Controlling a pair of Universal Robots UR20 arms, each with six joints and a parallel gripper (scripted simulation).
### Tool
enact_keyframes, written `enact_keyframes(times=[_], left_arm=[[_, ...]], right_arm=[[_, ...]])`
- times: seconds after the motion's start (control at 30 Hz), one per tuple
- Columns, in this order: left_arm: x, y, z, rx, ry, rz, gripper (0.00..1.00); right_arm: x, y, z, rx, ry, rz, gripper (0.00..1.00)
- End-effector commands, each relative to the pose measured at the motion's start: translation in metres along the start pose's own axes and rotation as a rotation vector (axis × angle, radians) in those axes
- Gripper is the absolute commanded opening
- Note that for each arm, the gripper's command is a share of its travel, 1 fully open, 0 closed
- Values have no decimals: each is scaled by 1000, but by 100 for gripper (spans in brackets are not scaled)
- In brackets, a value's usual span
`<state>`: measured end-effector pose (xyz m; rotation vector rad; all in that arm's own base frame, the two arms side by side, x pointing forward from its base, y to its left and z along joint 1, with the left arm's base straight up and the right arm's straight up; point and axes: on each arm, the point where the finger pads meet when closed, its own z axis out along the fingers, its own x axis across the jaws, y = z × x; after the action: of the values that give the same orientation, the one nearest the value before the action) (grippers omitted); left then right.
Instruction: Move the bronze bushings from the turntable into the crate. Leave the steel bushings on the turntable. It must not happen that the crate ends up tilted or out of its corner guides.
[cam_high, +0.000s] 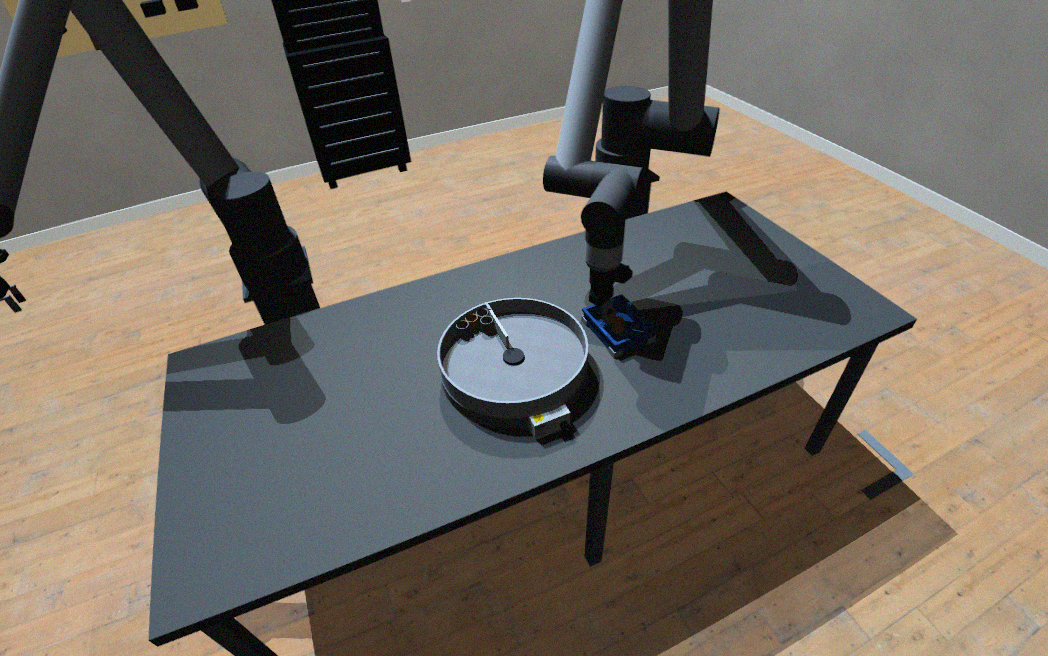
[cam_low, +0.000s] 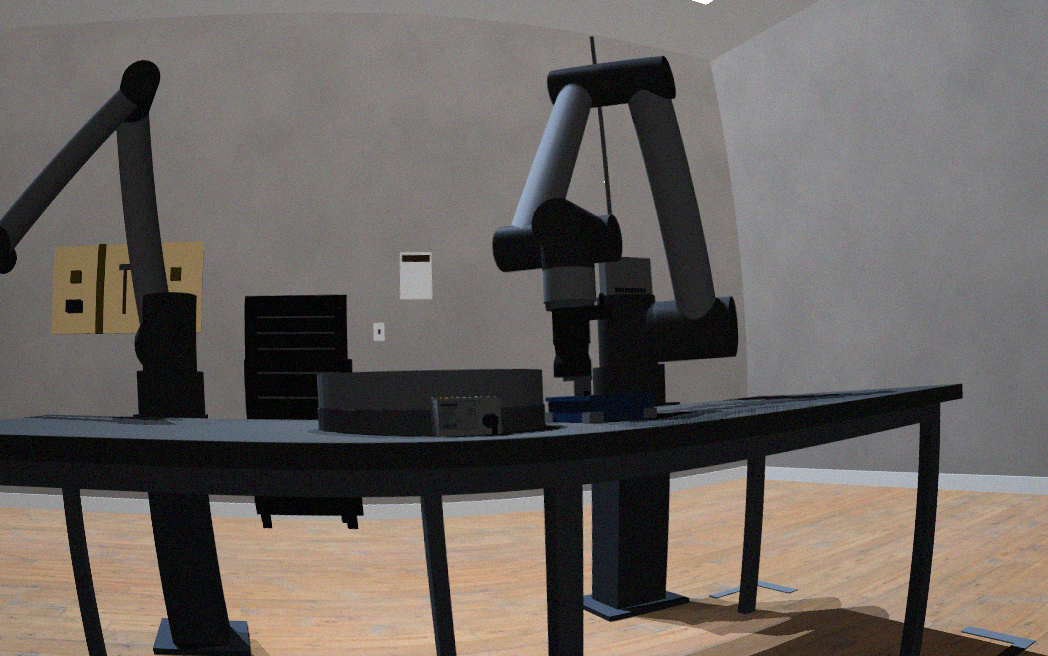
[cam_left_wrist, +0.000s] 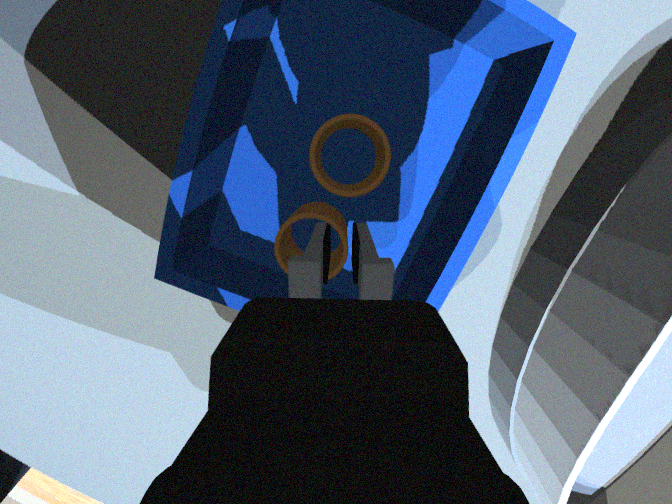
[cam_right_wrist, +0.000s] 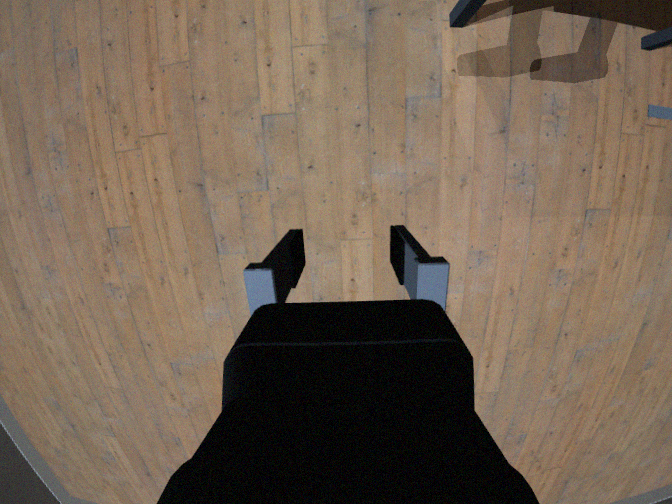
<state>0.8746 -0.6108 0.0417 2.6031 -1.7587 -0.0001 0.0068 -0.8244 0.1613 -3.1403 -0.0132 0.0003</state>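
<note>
The left pincer (cam_high: 600, 297) (cam_low: 581, 389) (cam_left_wrist: 341, 241), fingers slightly apart, straddles a rigid, probably slippery, bronze tubular bushing (cam_left_wrist: 282, 248), best gripped across its wall, in the blue rectangular crate (cam_high: 604, 334) (cam_low: 611, 406) (cam_left_wrist: 514, 157) toward the worktop's (cam_high: 324, 464) (cam_low: 232, 444) (cam_left_wrist: 81, 352) arm-side edge.

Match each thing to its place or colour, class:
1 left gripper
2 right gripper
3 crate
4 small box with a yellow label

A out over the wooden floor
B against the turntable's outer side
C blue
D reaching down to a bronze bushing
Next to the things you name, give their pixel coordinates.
1 left gripper (cam_high: 607, 306) (cam_low: 582, 389) (cam_left_wrist: 340, 252)
2 right gripper (cam_high: 15, 297) (cam_right_wrist: 347, 256)
3 crate (cam_high: 600, 331) (cam_low: 618, 406) (cam_left_wrist: 502, 162)
4 small box with a yellow label (cam_high: 549, 423) (cam_low: 460, 417)

A out over the wooden floor (cam_right_wrist: 336, 135)
B against the turntable's (cam_high: 516, 399) (cam_low: 402, 390) outer side
C blue
D reaching down to a bronze bushing (cam_left_wrist: 283, 244)

Pairs: 1-D, 2-A, 3-C, 4-B
</note>
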Motion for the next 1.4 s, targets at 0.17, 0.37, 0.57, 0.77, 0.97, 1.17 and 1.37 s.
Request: enact_keyframes(times=[0.17,0.37,0.57,0.77,0.97,1.17,1.37], left_arm=[[0,0,-1,1,1,0,38],[0,0,-2,1,1,0,38],[0,0,-11,1,1,0,38],[0,0,-25,1,1,0,38],[0,0,-52,1,1,0,38],[0,0,-81,1,1,0,38],[0,0,-95,1,1,0,38]], right_arm=[[0,1,-1,-1,0,0,100],[0,1,-1,-1,0,0,100],[0,1,-1,-1,0,0,100],[0,1,-1,-1,0,0,100],[0,1,-1,-1,0,0,100],[0,1,-1,-1,0,0,100],[0,1,-1,-1,0,0,100]])
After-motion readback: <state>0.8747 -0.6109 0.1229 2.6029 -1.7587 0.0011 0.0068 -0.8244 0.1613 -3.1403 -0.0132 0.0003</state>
